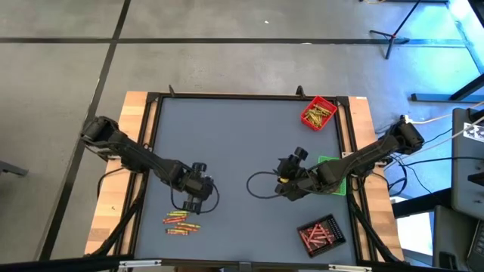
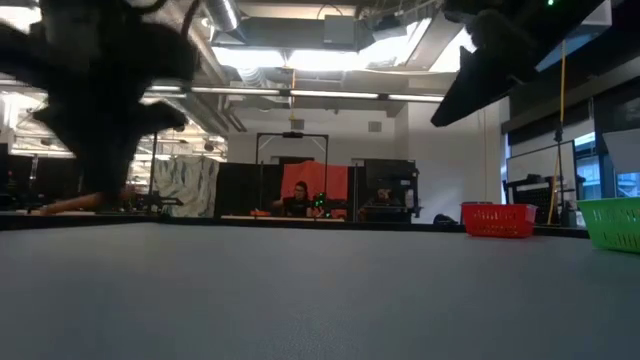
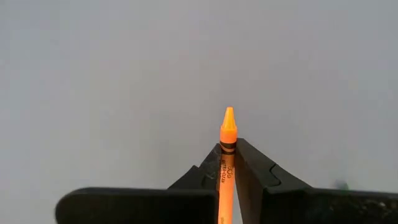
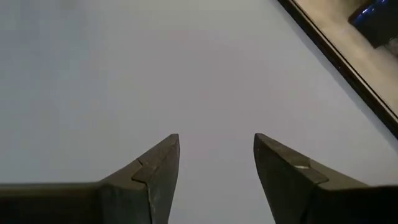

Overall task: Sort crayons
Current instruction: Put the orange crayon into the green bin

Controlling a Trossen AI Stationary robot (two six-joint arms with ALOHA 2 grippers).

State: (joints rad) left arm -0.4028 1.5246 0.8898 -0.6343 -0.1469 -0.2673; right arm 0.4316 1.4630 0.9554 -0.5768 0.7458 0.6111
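A loose heap of crayons (image 1: 181, 221) in red, orange, yellow and green lies on the grey table near its front left. Just beyond the heap, my left gripper (image 1: 195, 198) is shut on one orange crayon (image 3: 227, 134). My right gripper (image 1: 281, 187) hangs open over bare table at the right of centre, beside the green tray (image 1: 333, 181). Nothing is between its fingers (image 4: 216, 143). My left gripper pinches the orange crayon by its paper-wrapped shaft (image 3: 227, 163) between the two fingers. The crayon lies across the fingers, and its pointed tip (image 3: 228, 115) sticks out from between them. The fingers come from above, pointing steeply down. The tip shows clear of the table.
A red tray (image 1: 318, 113) with yellow and greenish crayons stands at the far right. A black tray (image 1: 321, 233) with red crayons stands at the near right. The green tray lies partly under my right arm. A dark cable (image 1: 261, 185) loops from my right gripper above the table's middle.
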